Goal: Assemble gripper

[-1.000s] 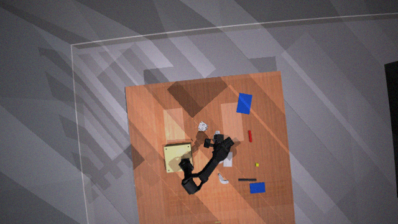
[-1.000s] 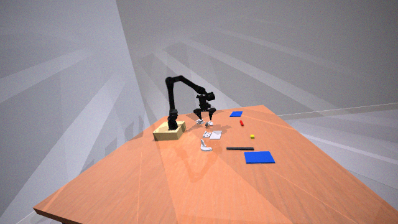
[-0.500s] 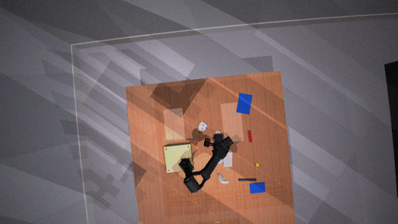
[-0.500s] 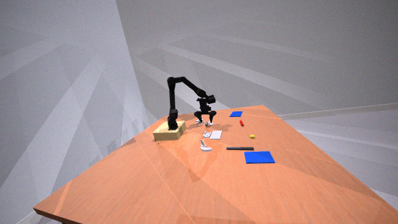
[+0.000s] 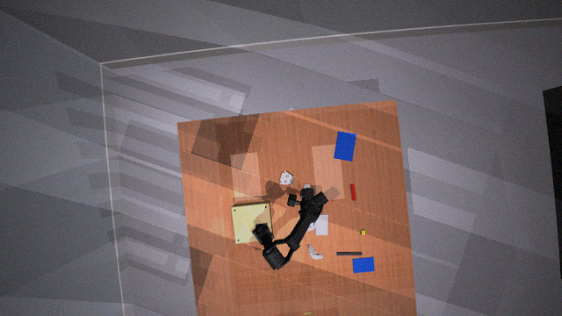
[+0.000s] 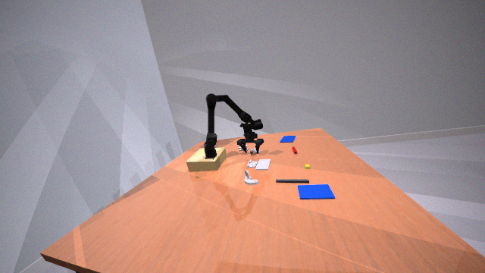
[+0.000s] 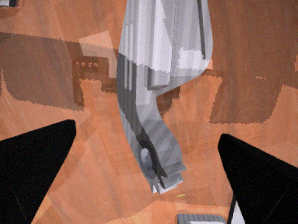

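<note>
Task at the part-laying stage; no assembly made, as far as I can see from here.

Gripper [image 5: 300,197] [image 6: 251,152] [image 7: 149,133]: fingers wide apart, nothing held. It hangs low over the table [image 5: 351,285] [image 6: 242,243] [image 7: 100,175], pointing down. The far jaw [image 5: 306,186] [image 6: 255,151] [image 7: 134,75] lies beneath it, its narrow end running between the fingers in the wrist view. Contact with either finger: none seen there.

Near jaw [image 5: 314,252] [image 6: 251,179]: loose on the table, well apart from the far one. Neither sits on a pin, so no teeth meshed.

Two further white parts: a holed part [image 5: 286,177] [image 6: 242,149] beyond the gripper, and a small part [image 5: 311,226] [image 6: 251,164] beside a pale slab [image 5: 321,225] [image 6: 263,164]. Which is the base and which the housing plate, I cannot tell; pins too small to make out.

Done: nothing of the assembly. Left: both jaws onto the pins, mesh, plate lowered level, release, withdraw.

Judgement: step in hand is likely picking up the far jaw. Next calls for centring on its body, then closing. Risk: a grip on the curved end could let it swivel and spoil the later tooth alignment.
</note>
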Robot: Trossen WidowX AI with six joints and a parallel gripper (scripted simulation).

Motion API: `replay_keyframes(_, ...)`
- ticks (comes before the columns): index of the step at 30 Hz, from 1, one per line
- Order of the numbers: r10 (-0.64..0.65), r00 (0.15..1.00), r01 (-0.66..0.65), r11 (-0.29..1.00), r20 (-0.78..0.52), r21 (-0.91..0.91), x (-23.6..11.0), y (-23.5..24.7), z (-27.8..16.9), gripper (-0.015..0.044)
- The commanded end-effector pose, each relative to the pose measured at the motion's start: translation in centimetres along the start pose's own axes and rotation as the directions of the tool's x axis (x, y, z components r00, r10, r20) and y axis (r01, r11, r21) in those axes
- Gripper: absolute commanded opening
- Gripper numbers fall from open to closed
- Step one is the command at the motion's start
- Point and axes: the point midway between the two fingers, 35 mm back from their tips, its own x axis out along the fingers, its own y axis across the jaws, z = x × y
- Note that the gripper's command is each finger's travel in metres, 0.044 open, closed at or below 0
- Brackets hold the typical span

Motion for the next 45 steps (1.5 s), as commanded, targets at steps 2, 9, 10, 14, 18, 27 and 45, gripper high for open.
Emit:
replay_keyframes(2, 0.001, 1.0, -0.001, 1.0, -0.009, -0.004, 0.9, 0.16, -0.31, 0.044)
replay_keyframes(9, 0.001, 1.0, -0.001, 1.0, -0.009, -0.004, 0.93, 0.17, -0.31, 0.0361)
replay_keyframes(10, 0.001, 1.0, -0.001, 1.0, -0.009, -0.004, 0.93, 0.17, -0.31, 0.0335)
replay_keyframes(14, 0.001, 1.0, -0.001, 1.0, -0.009, -0.004, 0.93, 0.17, -0.31, 0.023)
replay_keyframes(18, 0.001, 1.0, -0.001, 1.0, -0.009, -0.004, 0.93, 0.17, -0.31, 0.0125)
replay_keyframes(27, 0.001, 1.0, -0.001, 1.0, -0.009, -0.004, 0.93, 0.17, -0.31, 0.0065)
replay_keyframes(45, 0.001, 1.0, -0.001, 1.0, -0.009, -0.004, 0.7, 0.16, -0.3, 0.0037)
